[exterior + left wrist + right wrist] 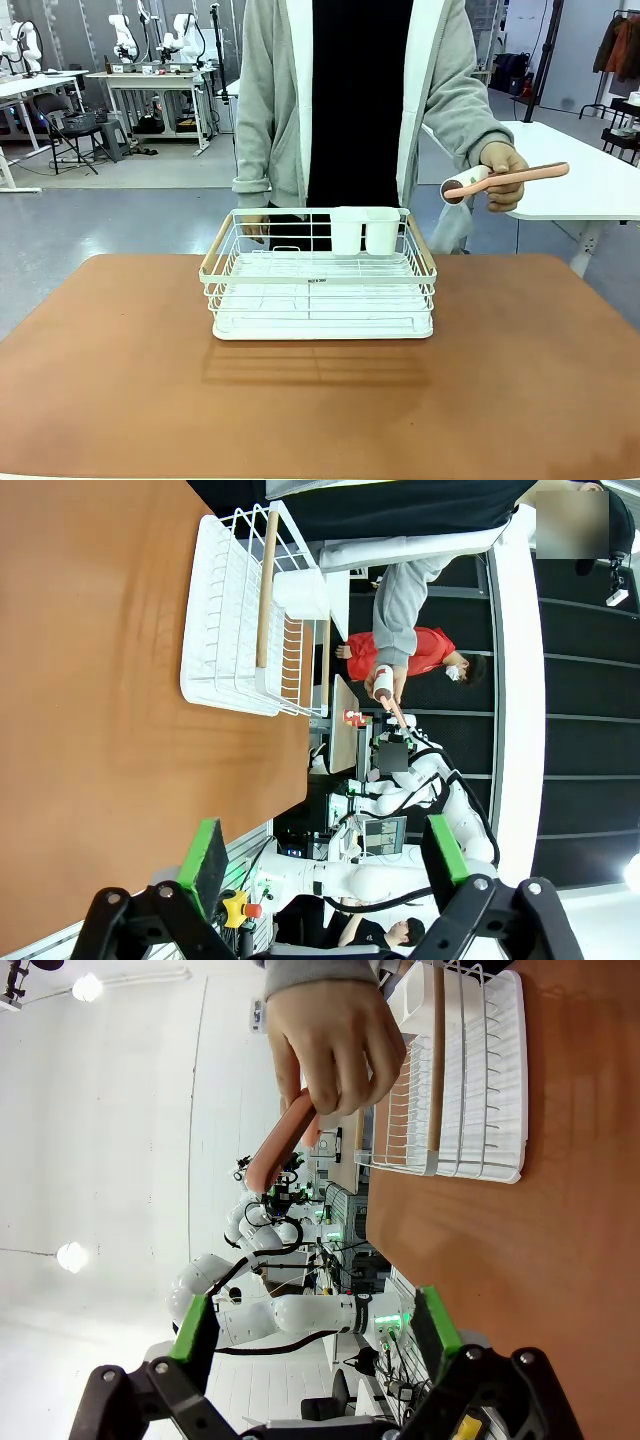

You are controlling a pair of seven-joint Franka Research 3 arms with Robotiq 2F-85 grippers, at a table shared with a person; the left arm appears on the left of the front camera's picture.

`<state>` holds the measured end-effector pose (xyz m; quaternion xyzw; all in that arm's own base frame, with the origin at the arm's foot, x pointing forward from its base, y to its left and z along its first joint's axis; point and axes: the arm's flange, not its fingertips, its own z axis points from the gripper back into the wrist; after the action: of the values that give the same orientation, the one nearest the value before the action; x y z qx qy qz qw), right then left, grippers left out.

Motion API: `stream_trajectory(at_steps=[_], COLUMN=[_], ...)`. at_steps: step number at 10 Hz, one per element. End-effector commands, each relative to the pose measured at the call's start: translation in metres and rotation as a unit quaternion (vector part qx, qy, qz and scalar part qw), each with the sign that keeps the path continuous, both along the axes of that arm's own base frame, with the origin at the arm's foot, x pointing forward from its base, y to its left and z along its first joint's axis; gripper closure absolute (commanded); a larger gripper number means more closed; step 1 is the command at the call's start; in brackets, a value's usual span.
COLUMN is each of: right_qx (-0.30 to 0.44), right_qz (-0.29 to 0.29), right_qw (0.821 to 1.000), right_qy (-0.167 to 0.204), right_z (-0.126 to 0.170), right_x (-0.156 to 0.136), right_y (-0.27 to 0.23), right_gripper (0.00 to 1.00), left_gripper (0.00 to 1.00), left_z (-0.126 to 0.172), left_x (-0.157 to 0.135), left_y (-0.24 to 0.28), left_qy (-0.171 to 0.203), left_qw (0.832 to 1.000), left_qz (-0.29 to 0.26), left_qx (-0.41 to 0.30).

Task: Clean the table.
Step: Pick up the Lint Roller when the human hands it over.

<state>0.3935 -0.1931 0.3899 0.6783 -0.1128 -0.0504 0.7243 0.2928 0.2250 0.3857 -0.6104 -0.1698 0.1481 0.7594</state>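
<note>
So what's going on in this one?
A person at the far side holds what looks like a lint roller in one hand, raised beyond the far edge of the table, not touching it. A white wire rack with a cutlery cup sits mid-table. The left claw and right claw are open and empty.

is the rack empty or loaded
Empty of dishes: the white wire rack holds just its white utensil cups at the far side; inside them, cannot tell.
</note>
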Motion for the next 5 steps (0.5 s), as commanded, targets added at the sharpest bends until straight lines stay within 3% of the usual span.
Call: stream_trajectory(at_steps=[1,3,5], right_qx=[-0.034,-0.067,-0.075], right_qz=[-0.035,-0.059,-0.111], right_qw=[0.997,0.989,0.977], right_qy=[0.057,0.115,0.163], right_z=[0.023,0.07,0.087], right_x=[-0.004,-0.01,0.005], right_y=[0.029,0.112,0.167], right_gripper=[0.0,0.0,0.0], left_gripper=[0.0,0.0,0.0], left_z=[-0.001,-0.001,-0.001], left_x=[-0.002,-0.002,-0.002], left_y=[0.003,0.003,0.003], left_qy=[-0.015,-0.015,-0.015], left_qw=[1.0,1.0,1.0], left_qz=[-0.002,-0.002,-0.002], left_qx=[-0.005,-0.005,-0.005])
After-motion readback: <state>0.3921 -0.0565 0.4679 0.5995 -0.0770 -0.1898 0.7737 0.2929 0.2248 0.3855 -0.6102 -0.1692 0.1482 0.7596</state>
